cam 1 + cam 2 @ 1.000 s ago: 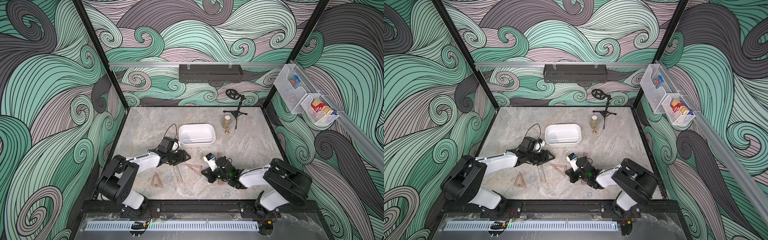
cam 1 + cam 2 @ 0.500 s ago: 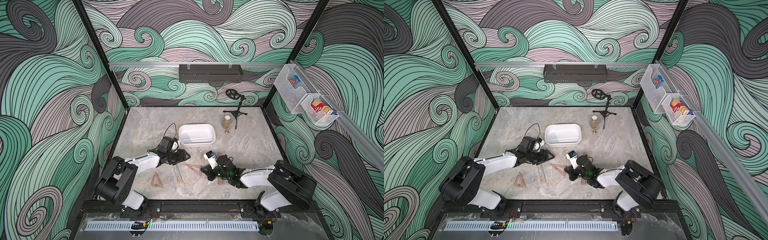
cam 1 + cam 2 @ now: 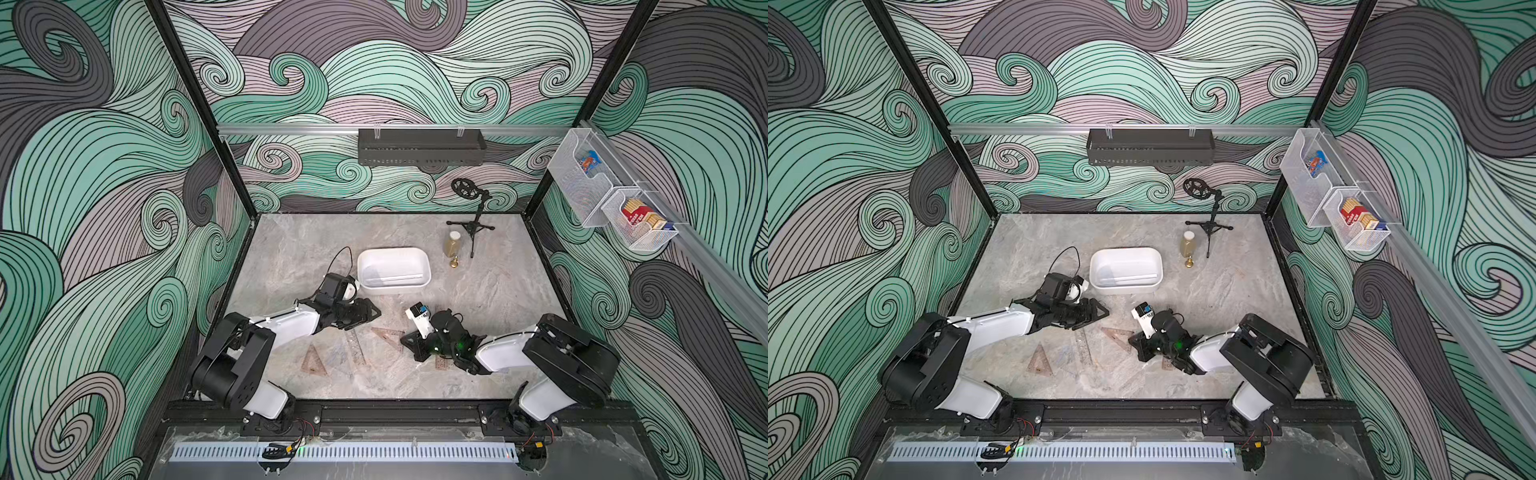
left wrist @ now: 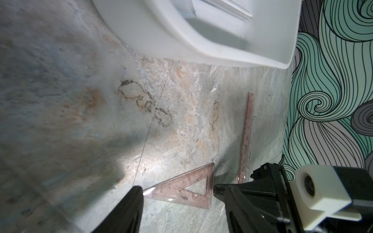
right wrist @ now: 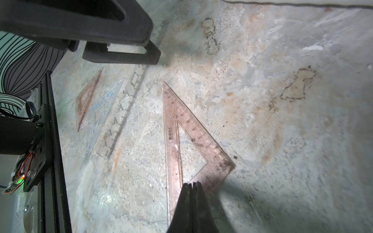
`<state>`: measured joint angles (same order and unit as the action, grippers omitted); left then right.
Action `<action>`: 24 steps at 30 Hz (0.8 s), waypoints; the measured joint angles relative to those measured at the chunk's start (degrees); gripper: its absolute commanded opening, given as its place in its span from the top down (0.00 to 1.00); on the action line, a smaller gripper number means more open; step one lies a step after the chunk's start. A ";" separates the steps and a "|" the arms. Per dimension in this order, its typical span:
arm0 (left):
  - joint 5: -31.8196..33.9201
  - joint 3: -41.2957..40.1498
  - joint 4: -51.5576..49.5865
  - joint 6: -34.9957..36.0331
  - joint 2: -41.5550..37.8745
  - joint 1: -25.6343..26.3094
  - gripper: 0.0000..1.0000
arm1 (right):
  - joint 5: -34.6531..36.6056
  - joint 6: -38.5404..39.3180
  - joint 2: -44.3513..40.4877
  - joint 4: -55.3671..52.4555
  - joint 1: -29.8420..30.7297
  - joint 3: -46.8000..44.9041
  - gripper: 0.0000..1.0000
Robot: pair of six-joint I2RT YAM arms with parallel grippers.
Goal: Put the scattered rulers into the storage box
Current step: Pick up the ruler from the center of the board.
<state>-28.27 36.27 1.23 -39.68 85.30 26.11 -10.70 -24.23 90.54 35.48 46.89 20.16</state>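
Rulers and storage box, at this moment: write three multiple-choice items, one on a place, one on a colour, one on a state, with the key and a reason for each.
1. The reddish-brown set square at the right claw is:
A) in the storage box
B) flat on the tabletop
C) held up in the air

2. The storage box is:
A) white
B) black
C) green

3. The right claw is:
A) wide open
B) half open
C) shut

Key:
1. B. The right wrist view shows the set square lying flat on the marbled surface.
2. A. Both top views show a white tub.
3. C. The claw's fingers meet with no gap, and their tips are at the set square's corner.
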 measured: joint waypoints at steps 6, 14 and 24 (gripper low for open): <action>0.00 0.00 0.07 0.00 0.00 -0.02 0.31 | -0.31 -0.07 1.01 1.33 -0.04 -0.35 0.98; -0.39 0.00 0.83 0.00 0.31 -0.09 0.29 | -0.61 -0.07 2.16 3.13 -0.11 -0.35 0.99; -0.96 -0.52 3.26 -0.13 3.67 -0.09 0.32 | -1.64 -0.07 2.95 4.26 -0.70 -0.35 0.99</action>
<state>-29.23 35.75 4.49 -39.81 88.97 26.02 -12.34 -24.29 93.49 39.75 46.19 19.81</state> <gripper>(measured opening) 0.700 0.050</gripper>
